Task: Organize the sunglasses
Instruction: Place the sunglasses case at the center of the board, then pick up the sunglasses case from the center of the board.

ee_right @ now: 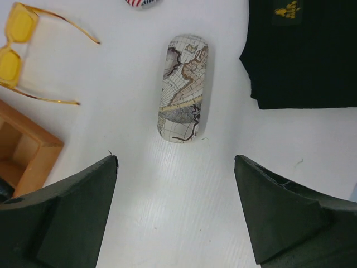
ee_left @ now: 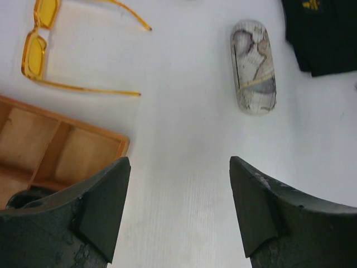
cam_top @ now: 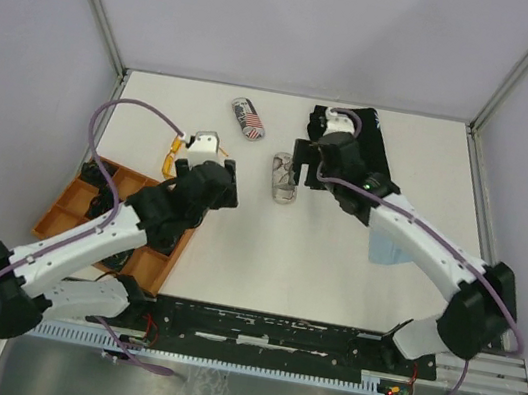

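A pair of sunglasses (cam_top: 172, 154) with a translucent orange-amber frame lies open on the white table, just beyond the far corner of the orange tray (cam_top: 67, 193). In the left wrist view the sunglasses (ee_left: 34, 49) are at the upper left, well ahead of my left gripper (ee_left: 179, 162). That gripper (cam_top: 220, 172) hovers open over bare table with nothing between its fingers. My right gripper (ee_right: 175, 162) is also open and empty, just short of the map-printed case (ee_right: 183, 89). In that view the sunglasses (ee_right: 11, 61) lie far to the left. From above, the right gripper (cam_top: 303, 158) hangs beside the case (cam_top: 284, 181).
A flag-printed case (cam_top: 248, 119) lies at the back centre. A black cloth (cam_top: 369, 144) is under the right wrist, also seen in the wrist views (ee_left: 326, 33) (ee_right: 307, 56). A light blue cloth (cam_top: 392, 247) lies under the right forearm. The tray's corner (ee_left: 83, 129) is near the left gripper.
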Robot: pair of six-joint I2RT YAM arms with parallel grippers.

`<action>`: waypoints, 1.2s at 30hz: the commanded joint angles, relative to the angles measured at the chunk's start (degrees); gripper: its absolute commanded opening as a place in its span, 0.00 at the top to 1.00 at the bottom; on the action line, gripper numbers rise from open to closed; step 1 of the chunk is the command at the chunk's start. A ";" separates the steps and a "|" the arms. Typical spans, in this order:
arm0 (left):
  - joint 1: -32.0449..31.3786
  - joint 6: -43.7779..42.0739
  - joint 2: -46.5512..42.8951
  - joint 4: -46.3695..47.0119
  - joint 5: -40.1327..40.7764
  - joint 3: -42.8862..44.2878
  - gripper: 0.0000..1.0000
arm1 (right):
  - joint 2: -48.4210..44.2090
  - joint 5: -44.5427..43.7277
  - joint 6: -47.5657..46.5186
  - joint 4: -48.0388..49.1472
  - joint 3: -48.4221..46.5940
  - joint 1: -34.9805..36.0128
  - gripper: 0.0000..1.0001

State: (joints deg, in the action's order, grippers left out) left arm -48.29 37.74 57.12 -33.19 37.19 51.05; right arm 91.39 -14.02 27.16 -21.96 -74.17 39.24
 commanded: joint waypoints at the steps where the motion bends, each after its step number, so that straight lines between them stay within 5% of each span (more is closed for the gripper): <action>1: 5.97 -4.03 10.16 10.63 -1.55 8.34 0.21 | -13.71 -0.72 2.76 1.31 10.20 -0.06 0.06; 11: 15.94 -6.77 40.92 15.59 -1.11 30.80 0.21 | -34.08 -1.38 6.80 -5.46 25.53 -0.13 0.06; 23: 19.38 -7.59 72.71 10.72 -0.36 62.81 0.17 | -41.37 -0.09 8.61 -7.74 33.13 -0.10 0.06; 36: 25.50 -6.00 86.03 8.16 -3.53 76.45 0.02 | -40.49 2.44 7.92 -7.09 34.71 -0.12 0.06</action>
State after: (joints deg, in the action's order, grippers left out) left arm -25.04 31.86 141.29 -24.84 34.81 124.25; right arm 50.94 -12.43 35.29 -30.65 -39.24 39.24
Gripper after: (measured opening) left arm 0.966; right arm 0.935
